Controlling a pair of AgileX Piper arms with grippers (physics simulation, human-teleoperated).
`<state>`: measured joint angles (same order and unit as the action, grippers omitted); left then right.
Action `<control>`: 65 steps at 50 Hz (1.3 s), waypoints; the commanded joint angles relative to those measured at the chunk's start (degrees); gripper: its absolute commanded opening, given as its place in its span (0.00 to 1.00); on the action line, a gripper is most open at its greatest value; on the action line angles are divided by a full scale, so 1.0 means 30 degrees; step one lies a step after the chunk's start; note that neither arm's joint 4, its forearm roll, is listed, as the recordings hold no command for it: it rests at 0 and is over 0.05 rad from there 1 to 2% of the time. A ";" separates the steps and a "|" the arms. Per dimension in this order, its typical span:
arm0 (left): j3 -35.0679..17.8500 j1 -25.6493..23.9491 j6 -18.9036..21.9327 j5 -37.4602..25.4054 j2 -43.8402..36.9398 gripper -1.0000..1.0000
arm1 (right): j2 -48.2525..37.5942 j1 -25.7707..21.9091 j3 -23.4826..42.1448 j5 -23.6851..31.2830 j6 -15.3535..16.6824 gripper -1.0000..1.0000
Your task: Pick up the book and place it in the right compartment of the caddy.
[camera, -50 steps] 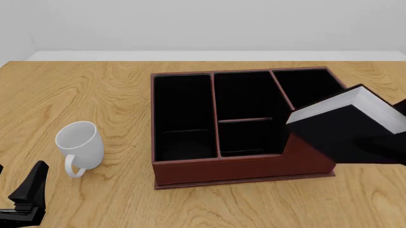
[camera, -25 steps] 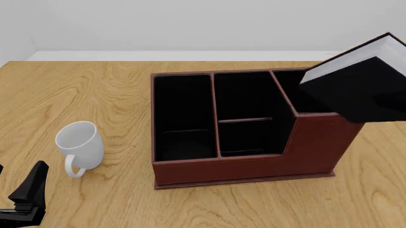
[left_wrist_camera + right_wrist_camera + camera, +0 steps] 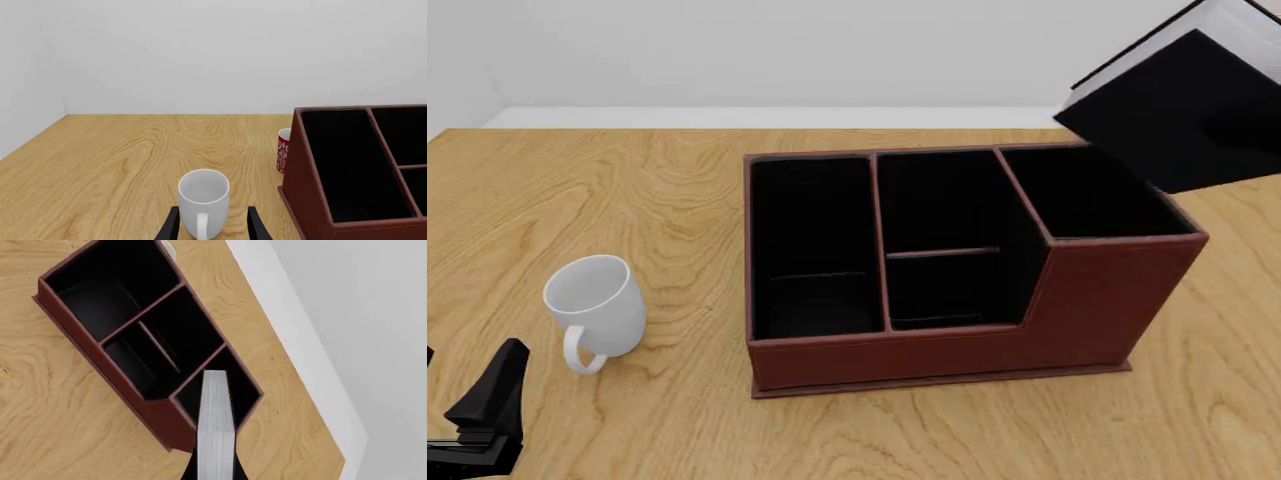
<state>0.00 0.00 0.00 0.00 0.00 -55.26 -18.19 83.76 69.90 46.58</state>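
Note:
The black book with white page edges hangs tilted in the air, above and to the far right of the caddy. In the right wrist view my right gripper is shut on the book, with the page edges facing the camera and the caddy below. The right compartment is the tall black-lined end section; it holds nothing and lies partly under the book. My left gripper is open and low at the near left, and it also shows in the left wrist view.
A white mug stands left of the caddy, just ahead of my left gripper, and also shows in the left wrist view. A small red patterned cup stands behind the caddy's left end. The wooden table ends at a white wall.
The book has risen and moved away from the camera, from beside the caddy's right front corner to high above its right end. The left arm has not moved.

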 commanded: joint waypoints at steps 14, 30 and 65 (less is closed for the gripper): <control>0.0000 0.0000 0.0000 0.0000 0.0000 1.00 | -0.3108 0.0402 0.3064 -0.0008 -0.0437 0.00; 0.0000 0.0000 0.0000 0.0000 0.0000 1.00 | -0.4278 0.1034 0.3429 -0.0515 -0.1038 0.00; 0.0000 0.0000 0.0000 0.0000 0.0000 1.00 | -0.4520 0.2519 0.0123 -0.3165 -0.1722 0.00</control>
<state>0.00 0.00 0.00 0.00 0.00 -68.46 -11.80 85.62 62.79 42.98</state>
